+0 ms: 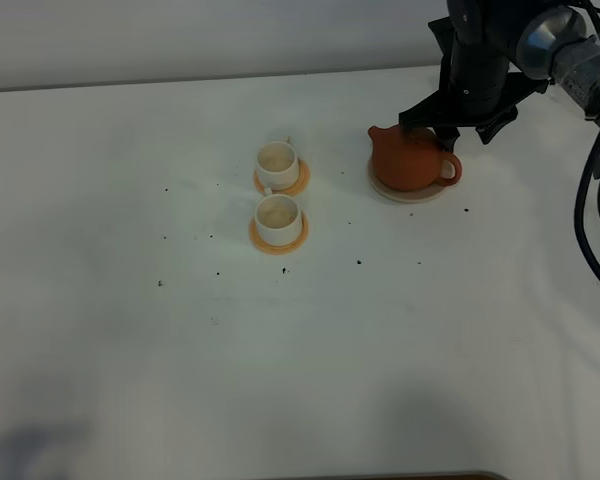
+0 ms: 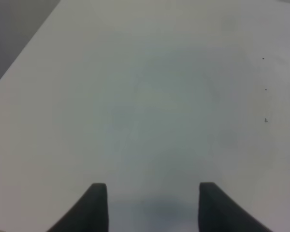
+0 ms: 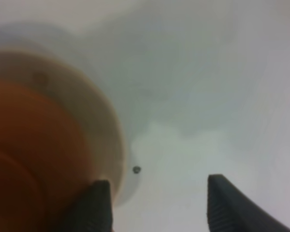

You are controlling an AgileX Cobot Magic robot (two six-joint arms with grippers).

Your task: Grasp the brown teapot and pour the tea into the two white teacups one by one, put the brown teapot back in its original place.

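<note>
The right jaws are hanging spread just over the teapot [image 1: 412, 160], gripping nothing, while it is sitting on its saucer [image 1: 410, 196] — its home spot. Both cups [image 1: 277, 160] are standing on coasters [image 1: 302, 180] nearby; the left jaws are idling, spread, over the tabletop [image 2: 135, 96].

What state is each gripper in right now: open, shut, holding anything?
Left gripper: open, holding nothing.
Right gripper: open, holding nothing, close beside the round reddish-brown clay teapot.

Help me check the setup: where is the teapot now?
High view, right side, toward the back: the teapot sits on its beige saucer, to the right of the far cup.
</note>
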